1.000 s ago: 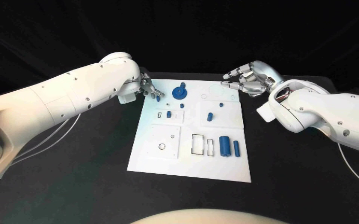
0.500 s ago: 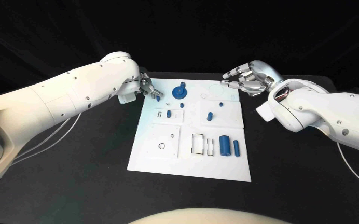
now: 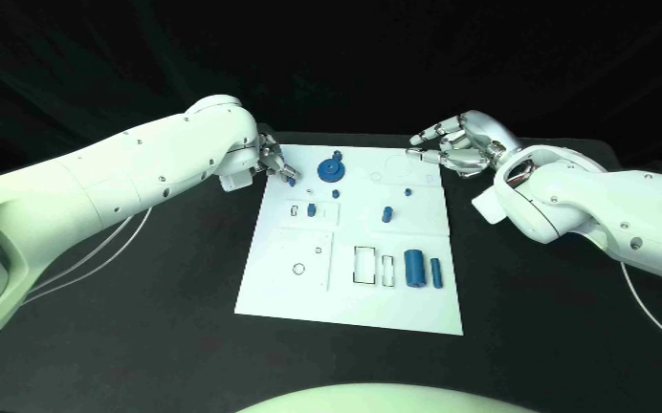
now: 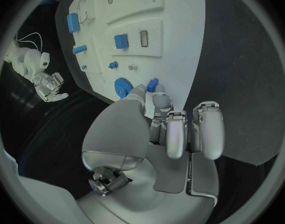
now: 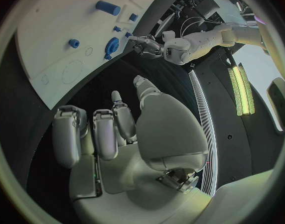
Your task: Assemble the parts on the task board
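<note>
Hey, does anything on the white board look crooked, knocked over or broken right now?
Nothing stands out. The task board lies flat on the black table, and the two blue cylinders near its right edge lie parallel. The left hand reaches for a small blue part at the board's far left corner; the right hand holds nothing.

The left robot hand (image 3: 272, 164) partly hides a small blue part (image 4: 152, 84).

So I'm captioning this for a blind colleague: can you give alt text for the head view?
A white task board lies on a black table with small blue parts on it. The left hand reaches for a blue piece at its far left corner; the right hand hovers beyond its far right corner.
</note>
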Available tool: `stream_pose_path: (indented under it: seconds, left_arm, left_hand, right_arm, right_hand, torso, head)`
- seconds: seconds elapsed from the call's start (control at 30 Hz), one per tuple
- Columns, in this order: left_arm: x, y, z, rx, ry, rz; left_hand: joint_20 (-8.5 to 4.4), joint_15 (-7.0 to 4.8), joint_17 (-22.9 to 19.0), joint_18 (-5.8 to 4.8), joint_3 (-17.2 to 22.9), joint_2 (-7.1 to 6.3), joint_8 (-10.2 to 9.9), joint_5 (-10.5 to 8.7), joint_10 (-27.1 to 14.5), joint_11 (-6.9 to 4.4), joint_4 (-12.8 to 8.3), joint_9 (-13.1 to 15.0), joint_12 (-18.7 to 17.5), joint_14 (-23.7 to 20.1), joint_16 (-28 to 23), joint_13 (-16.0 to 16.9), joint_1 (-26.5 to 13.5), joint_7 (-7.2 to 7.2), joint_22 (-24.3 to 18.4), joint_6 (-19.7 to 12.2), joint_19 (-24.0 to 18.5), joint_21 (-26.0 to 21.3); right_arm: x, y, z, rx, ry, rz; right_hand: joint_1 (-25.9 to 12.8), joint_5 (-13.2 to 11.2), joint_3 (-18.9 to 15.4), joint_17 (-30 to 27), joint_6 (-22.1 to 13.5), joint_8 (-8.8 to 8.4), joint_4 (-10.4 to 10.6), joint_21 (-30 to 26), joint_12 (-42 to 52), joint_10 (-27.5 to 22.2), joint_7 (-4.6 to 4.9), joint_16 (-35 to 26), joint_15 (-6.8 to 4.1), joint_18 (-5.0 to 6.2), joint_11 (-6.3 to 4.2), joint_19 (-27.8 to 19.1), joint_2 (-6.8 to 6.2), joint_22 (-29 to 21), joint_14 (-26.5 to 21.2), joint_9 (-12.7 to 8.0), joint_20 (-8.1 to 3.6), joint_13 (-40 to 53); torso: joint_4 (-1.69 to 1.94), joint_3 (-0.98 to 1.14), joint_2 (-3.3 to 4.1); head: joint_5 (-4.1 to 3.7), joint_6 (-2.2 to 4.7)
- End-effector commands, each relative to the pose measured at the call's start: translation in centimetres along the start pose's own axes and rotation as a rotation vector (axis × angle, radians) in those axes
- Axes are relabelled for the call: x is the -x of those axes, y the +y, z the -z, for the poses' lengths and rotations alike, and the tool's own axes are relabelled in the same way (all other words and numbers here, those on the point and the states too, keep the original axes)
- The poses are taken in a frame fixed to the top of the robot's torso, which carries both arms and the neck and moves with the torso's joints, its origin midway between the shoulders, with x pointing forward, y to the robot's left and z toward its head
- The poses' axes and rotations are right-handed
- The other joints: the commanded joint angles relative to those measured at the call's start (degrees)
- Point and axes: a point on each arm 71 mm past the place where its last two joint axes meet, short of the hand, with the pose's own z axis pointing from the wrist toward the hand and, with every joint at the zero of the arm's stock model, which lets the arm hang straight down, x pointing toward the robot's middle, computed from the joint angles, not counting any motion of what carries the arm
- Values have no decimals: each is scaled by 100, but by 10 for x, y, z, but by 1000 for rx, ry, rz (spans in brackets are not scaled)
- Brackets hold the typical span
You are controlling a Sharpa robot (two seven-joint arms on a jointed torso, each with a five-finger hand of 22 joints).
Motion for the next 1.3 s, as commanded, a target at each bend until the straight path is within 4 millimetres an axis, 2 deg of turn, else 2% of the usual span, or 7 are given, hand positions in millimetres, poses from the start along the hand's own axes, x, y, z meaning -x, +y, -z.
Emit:
stream_pose_path:
  seconds: [0.03,0.4,0.6,0.67,0.8,1.03,1.3]
  left_arm:
    - [-1,-2,0,-16,8,12]
    - [-1,-2,-1,-18,13,19]
    - [-1,-1,-2,-15,26,22]
    - [-1,0,-2,-14,30,24]
    - [-1,2,-3,-13,35,33]
    - [0,4,-1,-31,33,70]
    - [-1,7,6,-98,26,167]
  left_hand:
    - [-36,-32,1281,-47,23,-1,24,28,12,-28,-5,-6,6,534,30,-1,84,-19,383,8,12,21]
    - [-44,-49,1281,-47,262,186,31,52,-11,-45,-70,-55,-26,534,30,-43,473,-34,388,-33,10,21]
    - [-61,-64,1280,-47,961,261,21,98,-63,-48,-337,-106,-113,534,30,-111,1055,-22,392,-122,9,20]
    - [-59,-32,1281,-47,1381,156,27,93,-69,-45,-398,-124,-149,534,30,-136,1141,45,393,-142,7,19]
    - [-27,-9,1281,-39,2929,-418,140,71,-10,15,-499,-128,-167,533,30,-181,774,64,405,-102,6,22]
    - [-23,-20,1287,-48,3796,-664,276,-41,107,-23,-890,-81,-126,535,34,-143,345,32,419,-47,10,26]
    - [-45,-66,1289,-53,4268,-861,358,51,276,-63,-1202,-52,-45,536,35,-15,66,-22,447,92,25,40]
  right_arm:
    - [-1,1,0,9,12,0]
    - [-2,1,0,8,15,0]
    - [-2,1,0,8,16,0]
    - [-2,0,0,8,17,0]
    - [-2,0,0,7,17,0]
    - [-2,0,0,6,17,0]
    - [-1,0,0,5,17,-1]
  right_hand:
    - [-21,20,-31,496,-14,30,12,-30,2,17,-10,-24,-33,70,-32,133,19,692,361,-10,-52,349]
    - [-18,33,-32,502,-11,33,12,-27,17,28,-11,-21,-34,69,-33,136,30,695,363,-10,-53,360]
    - [-18,33,-32,502,-11,33,12,-27,17,28,-11,-21,-34,69,-33,136,30,695,363,-10,-53,360]
    - [-18,33,-32,502,-11,33,12,-27,17,28,-11,-21,-34,69,-33,136,30,695,363,-10,-53,360]
    - [-18,33,-32,502,-11,33,12,-27,17,28,-11,-21,-34,69,-33,136,30,695,363,-10,-53,360]
    - [-17,39,-33,494,-8,36,12,-32,20,31,-12,-26,-35,70,-34,134,33,692,362,-9,-54,362]
    - [-17,40,-34,492,-7,36,12,-33,20,31,-13,-27,-35,71,-34,134,34,691,361,-9,-54,363]
  torso:
    - [-1,0,1]
    - [3,1,3]
    - [5,1,1]
    - [3,2,2]
    - [2,0,-2]
    - [8,3,-7]
    - [13,5,-14]
  head:
    - [0,-4]
    - [-2,-3]
    - [1,-10]
    - [1,-11]
    - [4,-16]
    - [24,-13]
    - [62,-6]
